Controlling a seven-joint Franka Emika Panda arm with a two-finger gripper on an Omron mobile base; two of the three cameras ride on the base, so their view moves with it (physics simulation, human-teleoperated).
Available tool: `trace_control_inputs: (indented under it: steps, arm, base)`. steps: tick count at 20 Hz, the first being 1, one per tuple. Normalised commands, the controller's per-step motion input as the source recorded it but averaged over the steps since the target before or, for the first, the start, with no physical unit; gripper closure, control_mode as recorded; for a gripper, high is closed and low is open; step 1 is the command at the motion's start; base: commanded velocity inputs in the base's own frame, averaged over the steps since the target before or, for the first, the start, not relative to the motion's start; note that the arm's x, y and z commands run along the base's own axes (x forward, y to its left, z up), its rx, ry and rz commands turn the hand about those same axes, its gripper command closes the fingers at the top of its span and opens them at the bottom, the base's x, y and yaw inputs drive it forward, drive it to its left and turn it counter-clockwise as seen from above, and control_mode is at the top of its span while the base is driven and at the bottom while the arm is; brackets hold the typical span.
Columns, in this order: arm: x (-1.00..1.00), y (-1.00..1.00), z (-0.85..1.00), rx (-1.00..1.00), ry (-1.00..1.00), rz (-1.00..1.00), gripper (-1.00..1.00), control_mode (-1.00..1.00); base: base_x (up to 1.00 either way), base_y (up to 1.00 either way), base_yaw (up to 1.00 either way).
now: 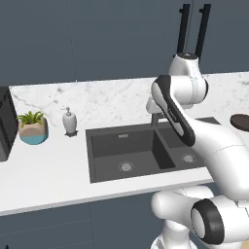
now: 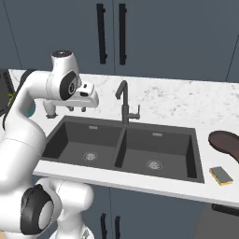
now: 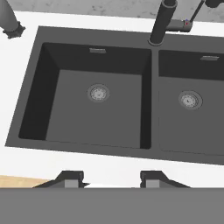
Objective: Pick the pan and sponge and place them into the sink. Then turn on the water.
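Observation:
The dark grey double-basin sink [image 2: 135, 161] lies in the white counter, both basins bare around their silver drains. Its tall dark faucet [image 2: 123, 100] stands behind the divider, and no water stream shows at the spout. The dark brown pan [image 2: 226, 144] rests on the counter right of the sink, cut off by the frame edge. The yellow sponge [image 2: 221, 175] lies in front of it, near the counter's front edge. My gripper [image 2: 77, 108] hovers above the left basin's front side, far from both. In the hand view the gripper [image 3: 112, 179] is open over the sink [image 3: 118, 118] with nothing between its fingertips.
A white soap dispenser [image 1: 70, 121] and a potted plant [image 1: 33, 127] stand on the counter left of the sink [image 1: 109, 146]. A dark appliance [image 1: 5, 124] sits at the far left. Dark cabinets with long handles [image 2: 111, 32] hang above the marble backsplash.

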Motion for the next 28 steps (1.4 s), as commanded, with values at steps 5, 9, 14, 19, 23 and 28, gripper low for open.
trace_control_inputs:
  steps: [5, 9, 14, 19, 23, 28]
  arm:
    - [0.0, 0.0, 0.0, 0.0, 0.0, 0.0, -1.0, 1.0]
    - [0.0, 0.0, 0.0, 0.0, 0.0, 0.0, -1.0, 1.0]
    - [0.0, 0.0, 0.0, 0.0, 0.0, 0.0, -1.0, 1.0]
    - [0.0, 0.0, 0.0, 0.0, 0.0, 0.0, -1.0, 1.0]
    - [0.0, 0.0, 0.0, 0.0, 0.0, 0.0, -1.0, 1.0]
    - [0.0, 0.0, 0.0, 0.0, 0.0, 0.0, -1.0, 1.0]
  base:
    - [0.0, 0.0, 0.0]
    - [0.0, 0.0, 0.0]
    - [-0.13, -0.03, 0.0]
    - [-0.39, -0.22, 0.0]
    - [-0.28, -0.12, 0.0]
    - [-0.1, -0.32, 0.0]
